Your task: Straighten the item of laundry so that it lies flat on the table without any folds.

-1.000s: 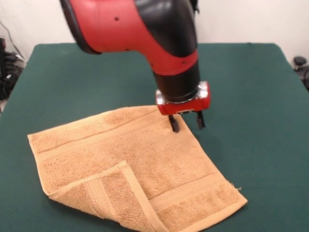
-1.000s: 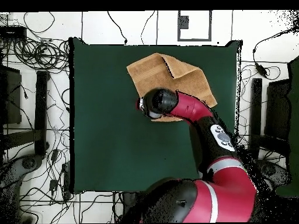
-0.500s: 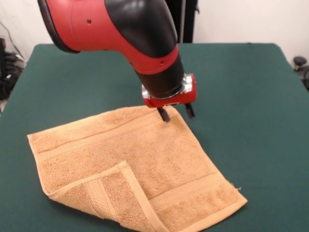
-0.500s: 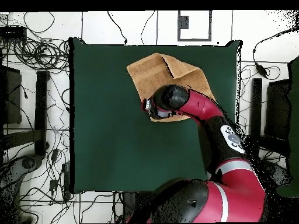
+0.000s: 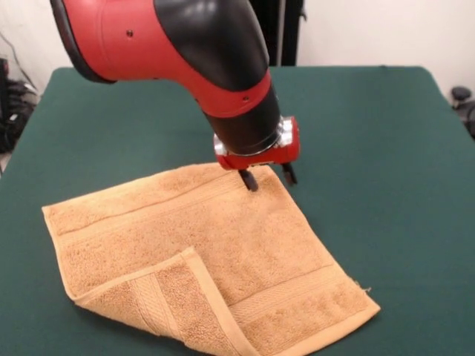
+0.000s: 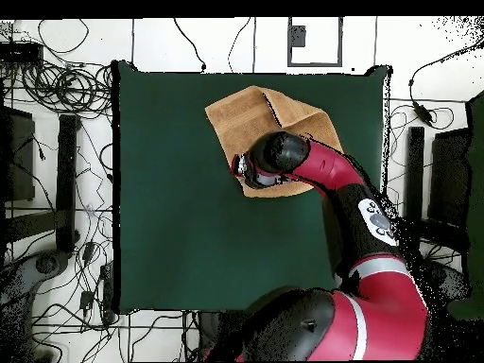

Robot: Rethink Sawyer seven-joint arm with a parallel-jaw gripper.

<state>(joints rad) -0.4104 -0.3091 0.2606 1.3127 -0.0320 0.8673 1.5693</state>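
The claw [image 5: 267,179] has slid toward the upper left of the front view over the last second. It now hangs over the far corner of the towel [image 5: 208,252], where before it stood further down the right-hand edge. Its two dark fingers are spread apart with nothing between them, the left tip just at the terry and the right one over the bare green bench [image 5: 386,148] beside the hem. Whether either tip presses on the cloth, I cannot tell.

The towel itself has not budged. It lies in the lower middle of the front view, mostly spread, with the near-left corner turned over onto itself so the woven band and hem face up. That fold is the one thing between this and a finished job, and the claw sits at the opposite corner. My guess is it is either lining up to pinch the far corner and tug, or it has yet to travel across to the flap.

The front view gives the fold plainly and shows the open fingers. The overhead view shows neither: there the red arm [image 6: 321,170] covers the lower part of the towel [image 6: 255,113], hiding the claw's fingers. It does show the towel lying in the upper middle of the bench [image 6: 170,236], close to the top edge.
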